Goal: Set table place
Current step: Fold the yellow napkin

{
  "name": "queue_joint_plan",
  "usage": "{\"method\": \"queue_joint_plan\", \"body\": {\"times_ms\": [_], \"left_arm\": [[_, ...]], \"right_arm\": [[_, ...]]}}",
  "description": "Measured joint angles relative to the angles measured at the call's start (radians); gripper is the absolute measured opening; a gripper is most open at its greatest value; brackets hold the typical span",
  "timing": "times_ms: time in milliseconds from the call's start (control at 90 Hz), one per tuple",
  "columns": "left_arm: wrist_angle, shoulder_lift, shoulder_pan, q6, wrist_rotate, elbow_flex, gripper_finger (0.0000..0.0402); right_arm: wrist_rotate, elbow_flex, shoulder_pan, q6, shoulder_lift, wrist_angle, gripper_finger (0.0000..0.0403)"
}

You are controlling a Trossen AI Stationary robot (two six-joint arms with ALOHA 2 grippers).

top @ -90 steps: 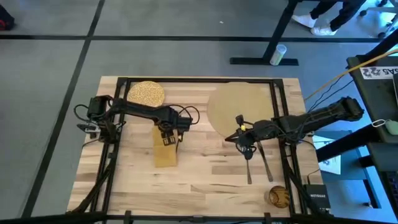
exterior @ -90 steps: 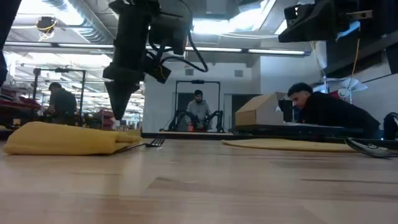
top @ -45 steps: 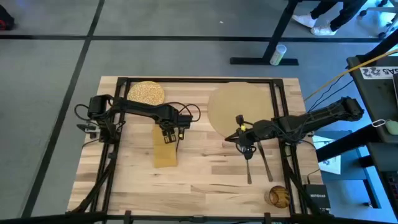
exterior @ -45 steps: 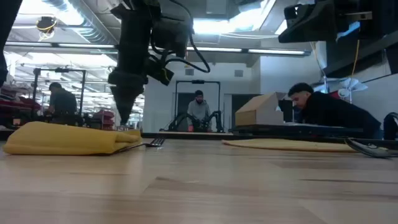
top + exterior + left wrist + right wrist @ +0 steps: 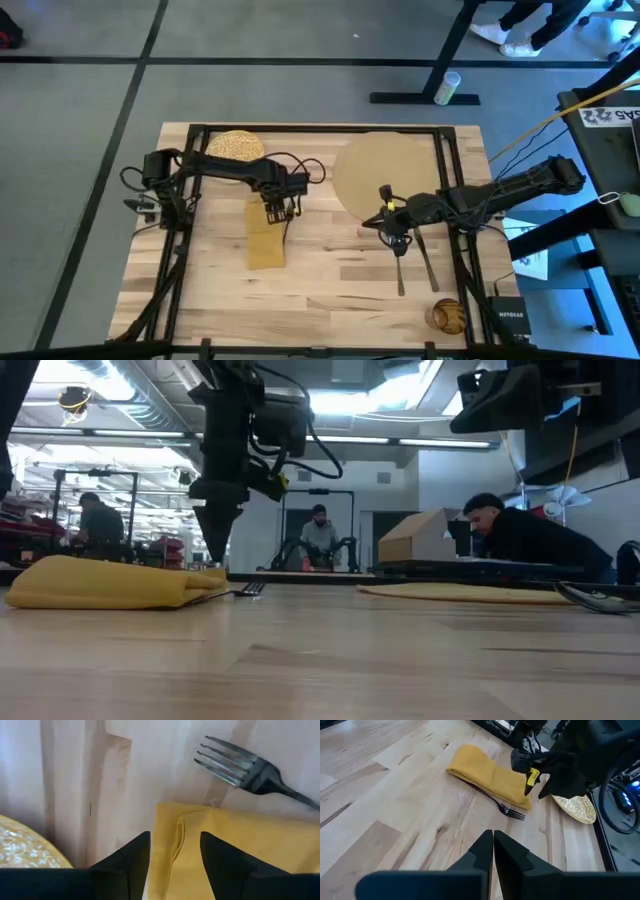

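The bench [image 5: 330,270] is light wood in joined planks, smooth with a soft sheen, edged by a thin black metal frame. The napkin [image 5: 240,850] is mustard-yellow cloth, matt and softly creased. The fork [image 5: 250,767] is dark polished metal. The plate [image 5: 25,847] looks glazed and speckled. The mat [image 5: 385,170] is tan, flat and matt.
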Motion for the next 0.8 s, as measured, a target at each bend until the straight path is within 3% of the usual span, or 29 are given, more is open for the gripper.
{"method": "queue_joint_plan", "body": {"times_ms": [167, 800], "left_arm": [[0.008, 0.0, 0.003, 0.037, 0.066, 0.0, 0.0157], [0.02, 0.014, 0.058, 0.044, 0.096, -0.067, 0.0157]], "right_arm": [[0.0, 0.0, 0.0, 0.0, 0.0, -0.016, 0.0005], [0.0, 0.0, 0.0, 0.002, 0.0, -0.018, 0.0005]]}}
